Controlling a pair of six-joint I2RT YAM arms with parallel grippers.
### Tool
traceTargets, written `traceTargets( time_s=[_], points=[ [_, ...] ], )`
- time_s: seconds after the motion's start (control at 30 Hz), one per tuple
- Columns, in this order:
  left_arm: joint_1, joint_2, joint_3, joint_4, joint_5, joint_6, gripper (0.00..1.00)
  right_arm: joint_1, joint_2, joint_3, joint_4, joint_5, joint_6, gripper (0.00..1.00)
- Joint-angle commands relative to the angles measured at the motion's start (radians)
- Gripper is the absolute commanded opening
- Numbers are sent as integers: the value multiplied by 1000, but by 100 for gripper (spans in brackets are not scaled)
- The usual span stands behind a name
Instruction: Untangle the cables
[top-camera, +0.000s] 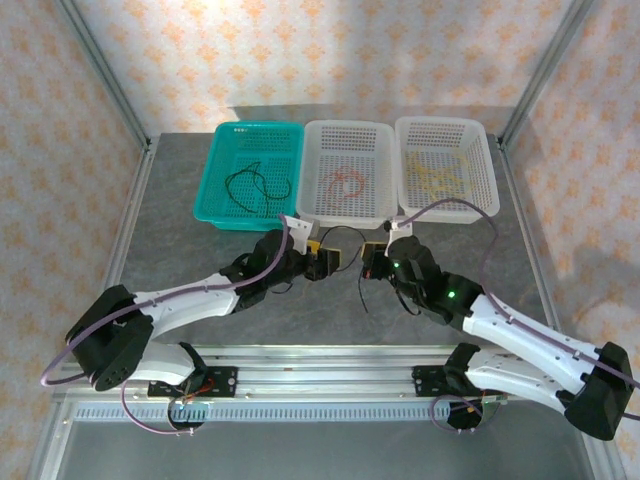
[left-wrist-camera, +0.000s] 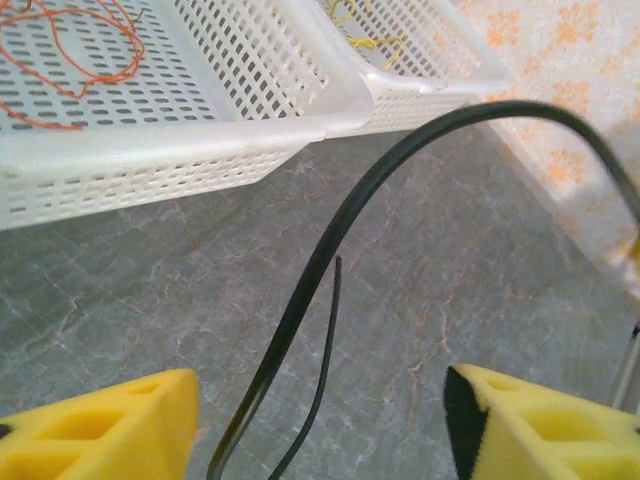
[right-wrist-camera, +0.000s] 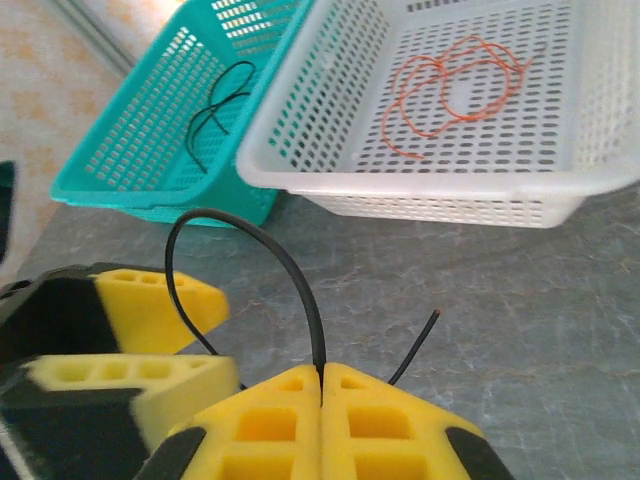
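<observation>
Just in front of the middle white basket (right-wrist-camera: 430, 200), the right gripper (right-wrist-camera: 320, 385) is clenched on the loose black cable (right-wrist-camera: 300, 290), arching it toward the left gripper (left-wrist-camera: 320, 405), whose jaws stand apart around it, probably to pull it straight.

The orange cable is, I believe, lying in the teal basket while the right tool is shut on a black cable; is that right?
Not quite: the right wrist view shows the orange cable in the middle white basket, not the teal basket. The right tool is indeed shut on a black cable.
</observation>
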Motion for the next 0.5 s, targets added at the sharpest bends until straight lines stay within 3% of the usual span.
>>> traceTargets(
  time_s=[0.0, 0.17, 0.47],
  points=[
    [7, 9, 35, -18, 20, 41, 56, -3, 3, 44, -37, -43, -45, 0],
    [7, -2, 31, -10, 23, 39, 37, -4, 1, 55, -59, -21, -55, 0],
    [5, -19, 22, -14, 39, 35, 21, -4, 18, 53, -75, 31, -46, 0]
  ],
)
